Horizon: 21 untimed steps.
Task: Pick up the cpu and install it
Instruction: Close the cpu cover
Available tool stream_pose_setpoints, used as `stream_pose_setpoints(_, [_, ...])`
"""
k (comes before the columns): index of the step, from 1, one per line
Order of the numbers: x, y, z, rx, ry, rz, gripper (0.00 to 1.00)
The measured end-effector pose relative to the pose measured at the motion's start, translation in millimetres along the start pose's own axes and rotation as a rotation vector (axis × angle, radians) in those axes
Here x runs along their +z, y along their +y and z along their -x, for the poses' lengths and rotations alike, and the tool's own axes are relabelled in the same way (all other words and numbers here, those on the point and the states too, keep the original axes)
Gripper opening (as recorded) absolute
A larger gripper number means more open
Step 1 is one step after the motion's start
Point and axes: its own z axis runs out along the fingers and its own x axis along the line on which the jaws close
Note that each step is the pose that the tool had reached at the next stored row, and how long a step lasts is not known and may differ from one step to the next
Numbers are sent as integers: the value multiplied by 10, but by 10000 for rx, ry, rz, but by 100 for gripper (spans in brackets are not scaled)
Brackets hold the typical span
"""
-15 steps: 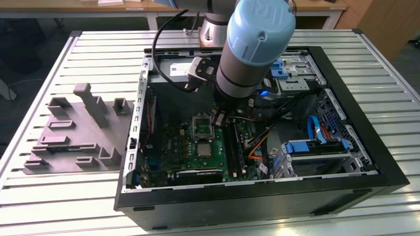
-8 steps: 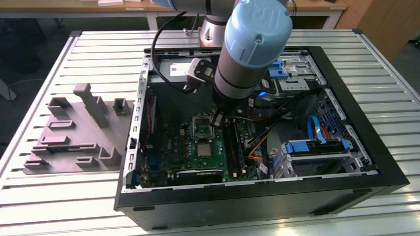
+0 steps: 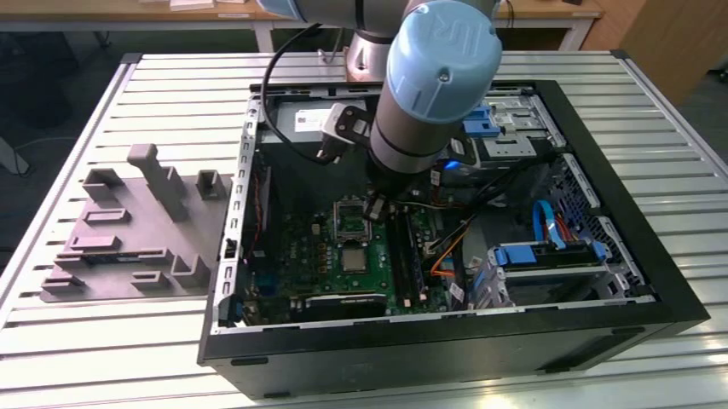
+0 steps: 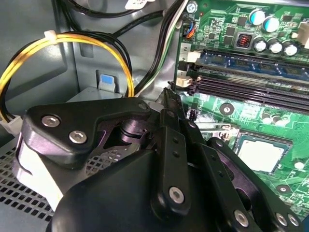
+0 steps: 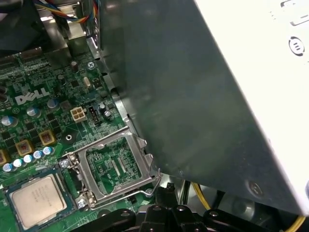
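CPU sits in its motherboard socket; my gripper hovers close above, whether its fingers are apart I cannot tell.

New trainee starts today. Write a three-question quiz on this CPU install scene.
1. True or false: the gripper holds the cpu.
2. What lies at the exterior view's left of the case? A) grey fixture B) keyboard C) monitor
3. Which is nearer the gripper: the cpu or the frame?
Key: 1 false, it lies on the board; 2 A; 3 the frame.
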Motion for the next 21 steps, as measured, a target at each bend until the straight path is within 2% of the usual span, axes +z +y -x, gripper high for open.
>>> stream_pose_setpoints(3, [12, 3, 1, -1, 3, 0, 11])
stream_pose_setpoints(6, [14, 5, 3, 2, 36, -18, 11])
stream_pose_setpoints(12, [16, 15, 6, 14, 131, -42, 11])
stream_pose_setpoints(16, [19, 31, 13, 23, 238, -91, 11])
stream_pose_setpoints(21, [7, 44, 18, 25, 266, -104, 11])
